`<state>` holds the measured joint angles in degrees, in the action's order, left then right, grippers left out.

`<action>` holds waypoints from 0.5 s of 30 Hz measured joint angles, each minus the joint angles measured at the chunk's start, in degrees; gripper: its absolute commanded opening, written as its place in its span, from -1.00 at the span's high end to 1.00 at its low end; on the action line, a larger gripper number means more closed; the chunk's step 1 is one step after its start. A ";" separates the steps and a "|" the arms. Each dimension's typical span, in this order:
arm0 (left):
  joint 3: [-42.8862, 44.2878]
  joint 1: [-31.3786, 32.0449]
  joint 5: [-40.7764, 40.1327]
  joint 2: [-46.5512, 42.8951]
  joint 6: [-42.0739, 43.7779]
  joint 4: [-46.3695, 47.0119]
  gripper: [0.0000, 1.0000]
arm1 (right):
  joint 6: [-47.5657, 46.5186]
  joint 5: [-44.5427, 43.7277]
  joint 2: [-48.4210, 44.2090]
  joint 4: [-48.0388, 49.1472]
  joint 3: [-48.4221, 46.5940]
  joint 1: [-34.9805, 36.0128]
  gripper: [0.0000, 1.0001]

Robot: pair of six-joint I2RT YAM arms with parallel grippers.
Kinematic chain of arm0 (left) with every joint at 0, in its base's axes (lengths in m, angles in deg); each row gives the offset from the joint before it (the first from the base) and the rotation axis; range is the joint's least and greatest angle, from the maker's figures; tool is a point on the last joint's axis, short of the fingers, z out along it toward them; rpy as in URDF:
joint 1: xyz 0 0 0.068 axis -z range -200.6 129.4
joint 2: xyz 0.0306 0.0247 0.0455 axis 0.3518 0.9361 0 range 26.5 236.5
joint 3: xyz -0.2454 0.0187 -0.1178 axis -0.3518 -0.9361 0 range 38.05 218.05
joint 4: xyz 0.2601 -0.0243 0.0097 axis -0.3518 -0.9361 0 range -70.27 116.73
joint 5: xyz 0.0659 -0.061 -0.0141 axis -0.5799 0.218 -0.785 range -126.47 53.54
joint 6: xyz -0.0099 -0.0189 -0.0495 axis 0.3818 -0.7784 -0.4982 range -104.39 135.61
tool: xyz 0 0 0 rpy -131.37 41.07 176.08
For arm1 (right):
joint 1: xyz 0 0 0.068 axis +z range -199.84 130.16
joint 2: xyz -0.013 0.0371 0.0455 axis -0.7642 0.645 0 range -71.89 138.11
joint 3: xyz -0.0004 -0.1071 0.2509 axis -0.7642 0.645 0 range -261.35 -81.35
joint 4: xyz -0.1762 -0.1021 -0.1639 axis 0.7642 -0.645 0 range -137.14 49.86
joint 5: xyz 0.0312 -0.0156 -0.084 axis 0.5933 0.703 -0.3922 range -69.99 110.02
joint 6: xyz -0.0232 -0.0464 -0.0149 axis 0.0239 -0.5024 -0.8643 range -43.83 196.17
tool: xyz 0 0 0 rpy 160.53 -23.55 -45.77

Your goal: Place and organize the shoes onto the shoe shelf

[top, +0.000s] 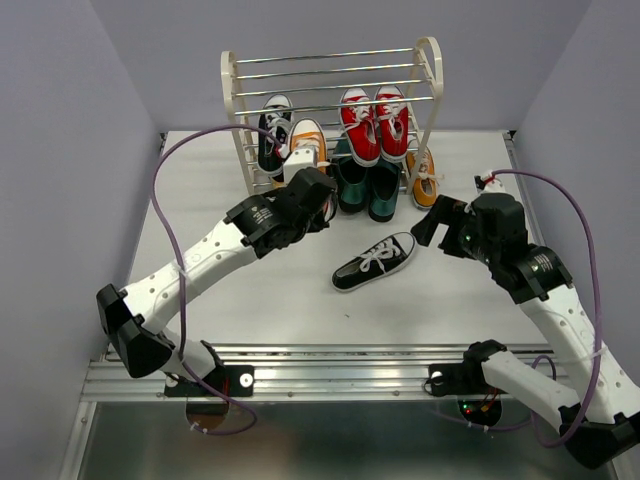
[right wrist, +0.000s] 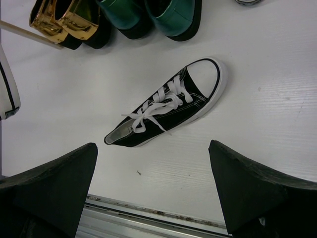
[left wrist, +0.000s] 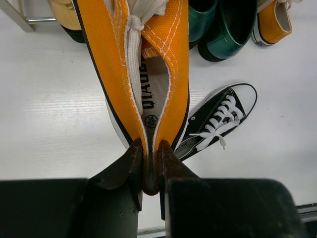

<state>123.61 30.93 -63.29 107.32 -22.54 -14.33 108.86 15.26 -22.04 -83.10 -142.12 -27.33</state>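
Orange sneaker (left wrist: pixel 106 74) is pinched at its heel by the closed left end effector (left wrist: pixel 151 166), just in front of the shoe shelf (top: pixel 335 75). 1 black sneaker (right wrist: pixel 168 104) lies on the table (top: pixel 300 310) at the shelf's 6 o'clock; at its 3 o'clock the right end effector (right wrist: pixel 152 148) hangs with jaws spread wide.

You had the top camera high behind the near edge, looking down over the whole table (top: pixel 300 320). Both wrist cameras looked down from close; all three shared the loose black shoe (top: pixel 375 262).
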 measured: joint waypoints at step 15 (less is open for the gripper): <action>1.88 -1.68 6.86 2.25 6.93 0.92 1.00 | 0.11 -0.87 -1.18 -1.64 -0.76 0.00 -1.00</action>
<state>125.49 29.25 -56.43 109.57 -15.61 -13.41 108.97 14.39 -23.22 -84.74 -142.88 -27.33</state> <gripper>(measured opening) 0.217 0.998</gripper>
